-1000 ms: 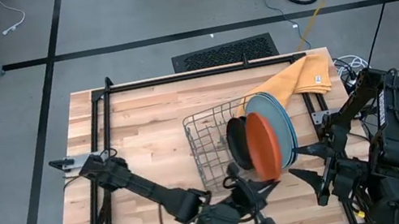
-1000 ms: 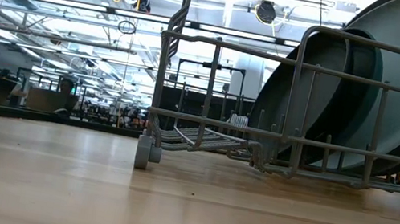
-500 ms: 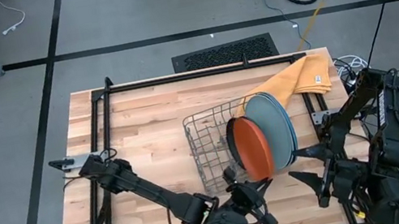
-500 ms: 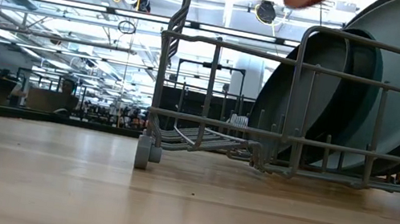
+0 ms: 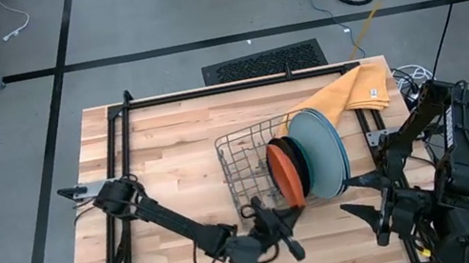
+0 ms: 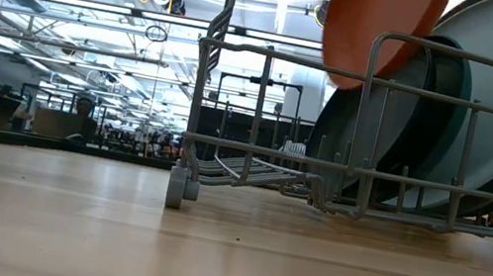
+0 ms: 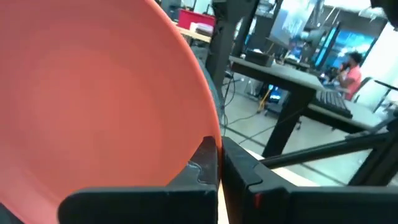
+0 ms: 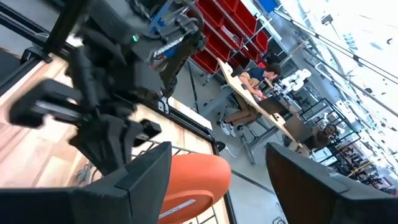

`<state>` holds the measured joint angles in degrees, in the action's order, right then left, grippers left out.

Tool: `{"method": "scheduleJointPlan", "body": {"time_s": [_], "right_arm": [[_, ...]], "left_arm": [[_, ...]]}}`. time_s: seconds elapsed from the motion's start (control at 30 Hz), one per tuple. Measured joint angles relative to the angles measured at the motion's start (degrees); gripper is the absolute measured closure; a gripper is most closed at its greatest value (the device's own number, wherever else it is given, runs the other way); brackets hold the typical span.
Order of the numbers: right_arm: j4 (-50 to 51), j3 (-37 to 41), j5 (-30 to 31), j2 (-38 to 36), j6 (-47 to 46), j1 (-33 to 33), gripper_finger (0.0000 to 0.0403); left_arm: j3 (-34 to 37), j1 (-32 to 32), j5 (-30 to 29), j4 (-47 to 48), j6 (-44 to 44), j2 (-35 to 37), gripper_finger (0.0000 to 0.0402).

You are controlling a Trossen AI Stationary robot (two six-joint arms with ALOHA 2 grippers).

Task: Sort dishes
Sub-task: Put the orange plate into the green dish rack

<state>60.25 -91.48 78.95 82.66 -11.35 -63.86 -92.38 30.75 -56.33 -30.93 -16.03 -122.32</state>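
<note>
I have the left gripper clamped on the rim of the round orange-red plate, held upright above the wire dish rack. It looks stiff, glossy, likely slippery and breakable. My right gripper waits with fingers apart.

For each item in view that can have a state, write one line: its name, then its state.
orange-red plate: on edge, gripped, over the rack, not yet seated
left gripper: shut on the plate's rim
right gripper: open, empty, waiting right of the rack
wire dish rack: upright, partly loaded
large plates: standing on edge in the rack
yellow-orange cloth: lying crumpled behind the rack
</note>
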Motion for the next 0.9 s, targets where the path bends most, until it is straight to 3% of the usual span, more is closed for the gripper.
{"method": "scheduleJointPlan", "body": {"time_s": [0.27,0.63,0.9], "right_arm": [[0.03,0.00,-1.34,0.21,0.00,0.00,0.0149],[3.67,0.02,-2.73,0.28,-2.70,0.00,0.0149],[3.92,0.02,-2.55,0.28,-2.96,0.00,0.0149]], "left_arm": [[9.45,-3.28,4.38,-5.86,-7.67,1.26,0.0401],[13.97,-1.63,4.35,-7.77,-6.33,4.42,0.0402],[17.65,-2.22,4.42,-9.38,-11.82,4.50,0.0401]]}}
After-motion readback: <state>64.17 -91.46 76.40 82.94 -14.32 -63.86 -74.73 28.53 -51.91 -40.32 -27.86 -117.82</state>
